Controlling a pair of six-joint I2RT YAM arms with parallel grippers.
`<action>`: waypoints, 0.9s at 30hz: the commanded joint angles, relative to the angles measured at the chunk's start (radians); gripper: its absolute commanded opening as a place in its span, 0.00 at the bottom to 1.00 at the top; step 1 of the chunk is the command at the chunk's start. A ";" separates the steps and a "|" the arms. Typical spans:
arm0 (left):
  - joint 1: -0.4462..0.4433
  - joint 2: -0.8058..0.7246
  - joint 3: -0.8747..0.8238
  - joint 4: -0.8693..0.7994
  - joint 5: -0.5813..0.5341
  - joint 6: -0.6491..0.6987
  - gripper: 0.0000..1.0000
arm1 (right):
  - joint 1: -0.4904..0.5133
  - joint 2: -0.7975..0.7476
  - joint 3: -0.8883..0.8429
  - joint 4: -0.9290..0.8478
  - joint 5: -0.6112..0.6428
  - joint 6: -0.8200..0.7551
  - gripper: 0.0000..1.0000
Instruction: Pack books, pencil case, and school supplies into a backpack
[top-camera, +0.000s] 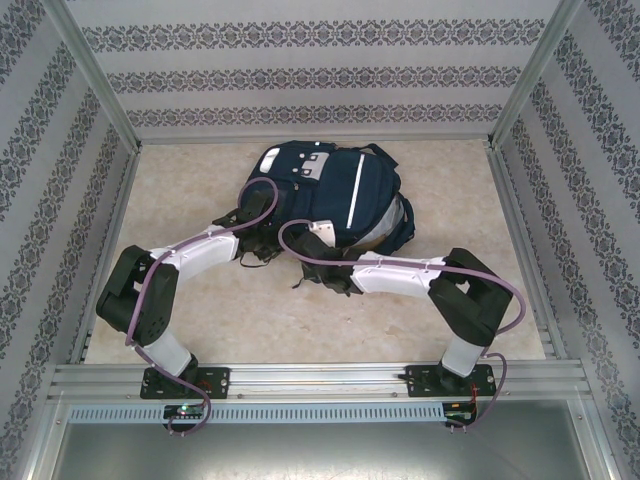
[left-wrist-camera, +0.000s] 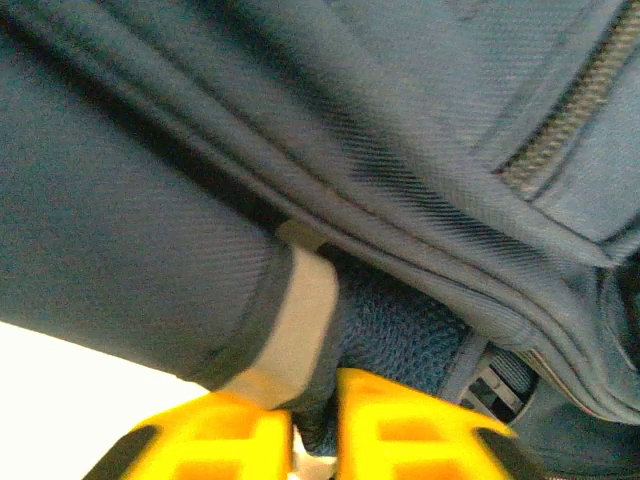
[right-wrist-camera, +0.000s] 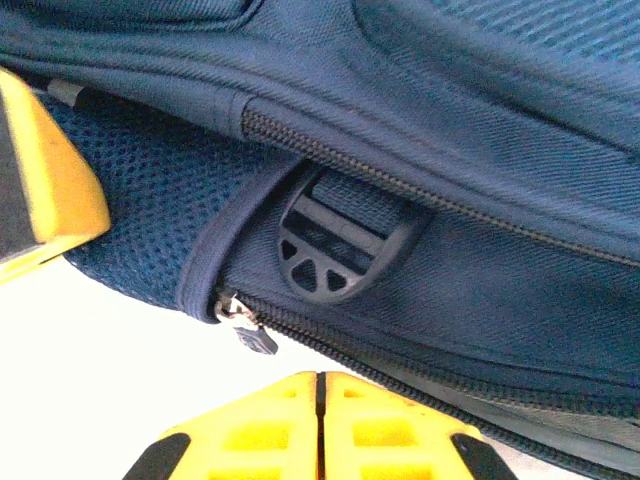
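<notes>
Beige tabletop (top-camera: 250, 310): left hand (left-wrist-camera: 315, 405) pinches backpack (top-camera: 330, 195) fabric, right hand (right-wrist-camera: 320, 388) closed empty.

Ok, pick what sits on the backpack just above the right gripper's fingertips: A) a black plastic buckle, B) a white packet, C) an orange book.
A: the right wrist view shows a black plastic buckle on the backpack, above the shut right gripper.

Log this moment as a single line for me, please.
backpack: both grippers at near edge | left gripper: jaws nearly together at fabric, grip unclear | right gripper: shut, empty
</notes>
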 joint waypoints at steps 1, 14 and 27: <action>0.015 -0.004 0.022 0.007 -0.008 0.021 0.32 | -0.014 -0.042 -0.019 -0.007 -0.001 -0.015 0.10; 0.068 0.010 -0.047 0.060 -0.018 0.011 0.47 | -0.017 -0.094 -0.021 -0.004 -0.019 -0.039 0.17; 0.069 0.092 -0.093 0.143 -0.011 -0.034 0.32 | 0.006 -0.020 0.024 0.005 -0.088 -0.047 0.26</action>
